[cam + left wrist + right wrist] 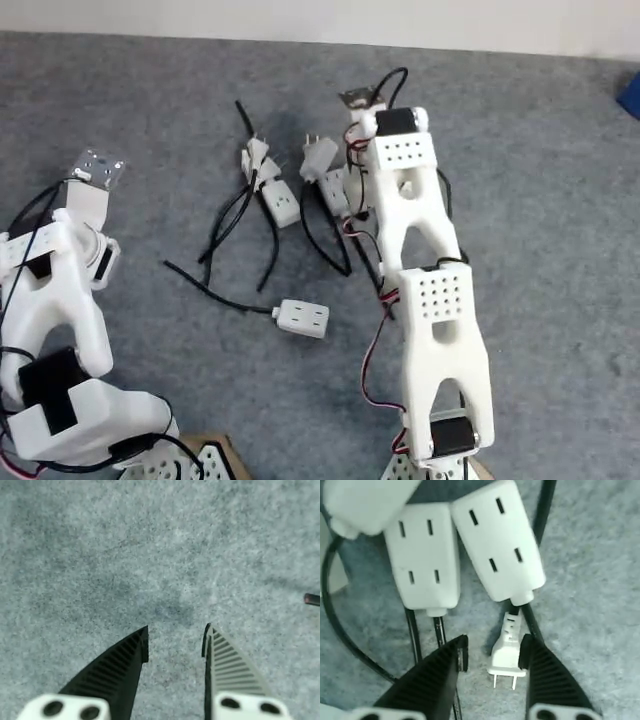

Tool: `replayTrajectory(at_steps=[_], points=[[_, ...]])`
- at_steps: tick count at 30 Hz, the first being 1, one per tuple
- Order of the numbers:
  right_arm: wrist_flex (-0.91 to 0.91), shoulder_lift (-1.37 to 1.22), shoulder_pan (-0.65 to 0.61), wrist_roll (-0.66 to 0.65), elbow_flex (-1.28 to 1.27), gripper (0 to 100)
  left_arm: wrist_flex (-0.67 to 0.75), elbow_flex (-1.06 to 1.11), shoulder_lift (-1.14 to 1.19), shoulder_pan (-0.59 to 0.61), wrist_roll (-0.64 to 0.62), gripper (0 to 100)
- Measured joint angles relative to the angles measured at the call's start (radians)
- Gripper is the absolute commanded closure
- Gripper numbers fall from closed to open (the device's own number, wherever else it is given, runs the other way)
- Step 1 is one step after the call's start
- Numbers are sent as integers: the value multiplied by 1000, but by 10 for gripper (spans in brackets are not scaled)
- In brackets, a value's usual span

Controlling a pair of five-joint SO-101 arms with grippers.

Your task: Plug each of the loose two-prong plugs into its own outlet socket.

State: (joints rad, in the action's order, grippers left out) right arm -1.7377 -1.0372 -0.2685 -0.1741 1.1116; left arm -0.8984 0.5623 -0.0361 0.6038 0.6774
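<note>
The right gripper (493, 646) is hanging open, straddling the plug (507, 655) lying just beside the outlet (497, 540), at its cord end. The plug is looking light, hard and slick, so I am favouring a pinch across its flat body, behind the prongs. The left gripper (175, 640) is hovering open, well apart from the outlet.

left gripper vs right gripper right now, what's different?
Left gripper is over bare grey carpet; right gripper is over cords, with a white two-prong plug lying between its fingers. Right gripper has two white outlet blocks just ahead of it; left gripper has none near it. Shared: both are open and neither grips anything.
</note>
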Motion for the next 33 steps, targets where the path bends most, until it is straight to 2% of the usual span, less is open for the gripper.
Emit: replayTrajectory(at_steps=[11, 13, 16, 20, 28, 33], points=[[-3, -117, 11, -5, 72, 825, 0, 0, 0, 29, 0, 811], [-3, -126, 12, -5, 78, 868, 0, 0, 0, 28, 0, 811], [-3, -133, 25, -5, 87, 997, 0, 0, 0, 28, 0, 811], [-3, -135, 71, -5, 98, 995, 0, 0, 0, 29, 0, 811], [-3, -118, 81, -5, 101, 993, 0, 0, 0, 26, 3, 811], [-5, 2, 35, 25, 95, 993, 0, -2, 0, -66, 3, 811]])
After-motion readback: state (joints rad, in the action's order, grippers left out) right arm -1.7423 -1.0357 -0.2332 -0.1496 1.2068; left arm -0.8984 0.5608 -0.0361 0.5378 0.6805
